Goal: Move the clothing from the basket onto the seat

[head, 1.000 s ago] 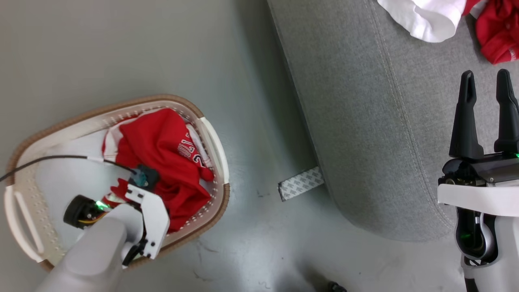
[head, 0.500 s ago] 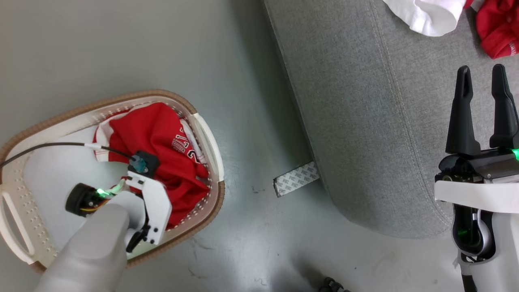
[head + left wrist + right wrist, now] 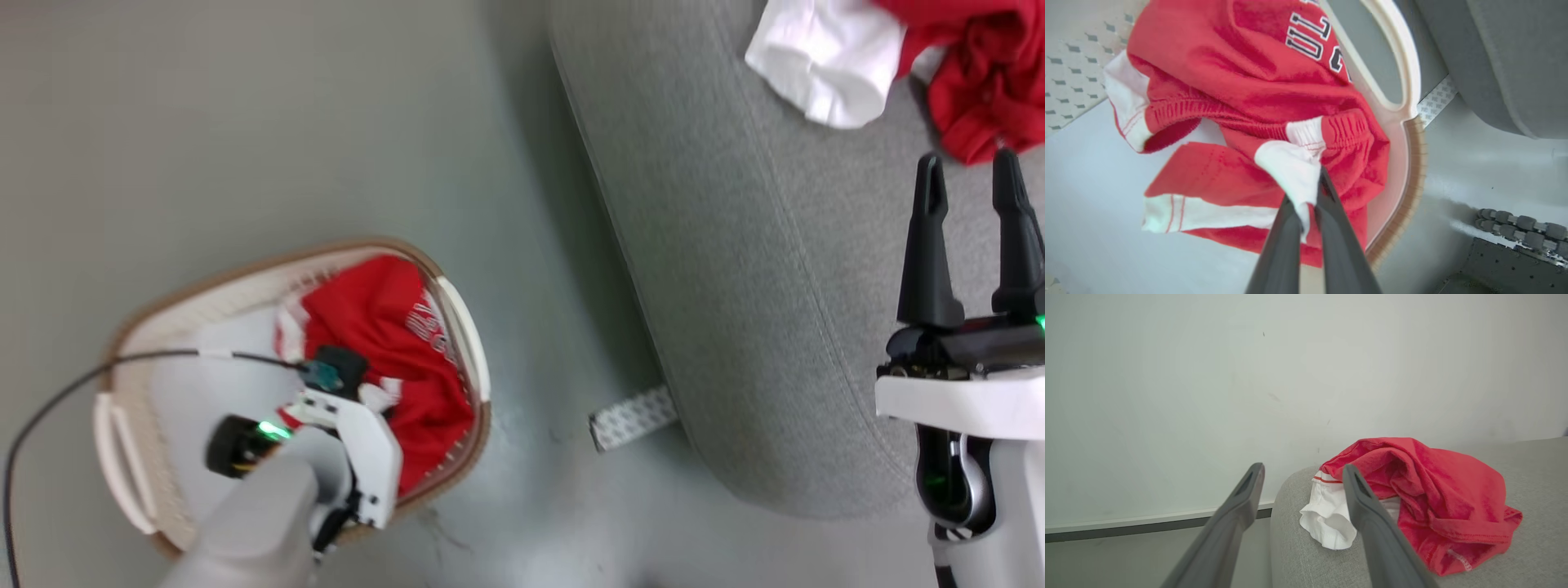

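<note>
The left gripper [image 3: 1306, 192] has closed onto the clothing [image 3: 1257, 94] lying in the basket [image 3: 1407, 81].

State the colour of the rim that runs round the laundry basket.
Brown; the basket's rim shows best in the left wrist view.

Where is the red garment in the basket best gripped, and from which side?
Grip the garment at its white trim fold, coming from above through the basket's open top: that fold sticks up, thin enough to pinch. The left claw is shut there.
</note>
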`<state>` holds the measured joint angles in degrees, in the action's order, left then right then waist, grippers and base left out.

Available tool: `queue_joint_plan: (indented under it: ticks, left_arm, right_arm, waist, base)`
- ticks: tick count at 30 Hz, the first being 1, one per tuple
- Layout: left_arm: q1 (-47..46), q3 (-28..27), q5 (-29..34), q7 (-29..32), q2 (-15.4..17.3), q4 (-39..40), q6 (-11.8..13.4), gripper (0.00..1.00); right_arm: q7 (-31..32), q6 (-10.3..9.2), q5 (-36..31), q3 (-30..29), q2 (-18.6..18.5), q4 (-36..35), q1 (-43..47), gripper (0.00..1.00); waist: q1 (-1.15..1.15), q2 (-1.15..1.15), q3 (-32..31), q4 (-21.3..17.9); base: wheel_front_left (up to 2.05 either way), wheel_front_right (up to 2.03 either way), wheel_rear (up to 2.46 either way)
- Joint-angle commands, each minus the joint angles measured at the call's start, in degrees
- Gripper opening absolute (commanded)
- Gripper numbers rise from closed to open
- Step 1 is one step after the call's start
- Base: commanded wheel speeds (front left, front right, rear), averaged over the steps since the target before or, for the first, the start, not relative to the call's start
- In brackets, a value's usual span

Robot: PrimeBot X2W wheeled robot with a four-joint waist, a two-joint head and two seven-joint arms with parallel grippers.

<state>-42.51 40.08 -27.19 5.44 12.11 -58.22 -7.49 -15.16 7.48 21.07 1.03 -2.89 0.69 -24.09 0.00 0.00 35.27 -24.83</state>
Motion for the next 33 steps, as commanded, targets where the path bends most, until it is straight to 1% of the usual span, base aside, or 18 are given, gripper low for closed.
queue_joint_plan:
  ticks: [1, 6, 12, 17, 21, 23, 28, 33]
  left_arm:
    - [1.1, 0.2, -1.5, -1.0, -0.6, 0.5, 0.1, 0.0]
    - [3.4, 1.7, -4.8, -5.8, -1.9, 2.9, 0.1, 0.0]
    - [6.1, 3.4, -8.4, -10.8, -2.7, 6.6, 0.1, 0.0]
    - [7.6, 4.3, -10.0, -14.4, -2.4, 11.0, 0.1, 0.0]
    - [8.3, 3.7, -11.2, -16.2, -1.8, 15.4, 0.1, 0.0]
    - [8.4, 3.4, -11.3, -16.5, -1.3, 17.8, 0.5, 0.0]
    - [8.4, 2.2, -11.6, -16.3, 0.2, 25.7, 2.5, 0.0]
    - [7.3, 0.8, -11.3, -15.0, 2.4, 36.0, 5.1, 0.0]
  right_arm:
    - [0.0, 0.03, -0.5, -0.3, 0.0, 0.3, 1.1, 1.0]
    - [0.0, 0.03, -2.7, -0.3, -0.4, 1.0, 3.6, 1.0]
    - [0.0, 0.03, -2.8, 0.4, -1.6, 2.3, 6.7, 1.0]
    - [0.4, 0.03, -2.3, 0.9, -2.2, 2.9, 9.5, 1.0]
    - [1.1, 0.03, -1.9, 1.8, -2.5, 2.9, 11.4, 1.0]
    - [1.4, 0.03, -1.6, 2.5, -2.5, 3.0, 12.2, 1.0]
    - [2.0, 0.03, -1.0, 3.9, -2.1, 3.4, 14.1, 1.0]
    - [2.0, 0.02, -0.3, 5.6, -2.0, 4.4, 15.6, 1.0]
  waist:
    - [0.0, 0.0, -4.6, 2.7]
    - [0.0, 0.0, -11.4, 5.8]
    - [0.0, 0.0, -18.6, 8.7]
    - [0.0, 0.0, -23.3, 11.0]
    - [0.0, 0.0, -26.0, 12.7]
    - [0.0, 0.0, -27.1, 13.4]
    - [0.0, 0.0, -29.5, 15.0]
    - [0.0, 0.0, -31.5, 16.3]
  base:
    - [0.0, 0.0, 0.0]
    - [0.0, 0.0, 0.0]
    - [0.0, 0.0, 0.0]
    - [0.0, 0.0, 0.0]
    - [0.0, 0.0, 0.0]
    - [0.0, 0.0, 0.0]
    - [0.0, 0.0, 0.0]
    - [0.0, 0.0, 0.0]
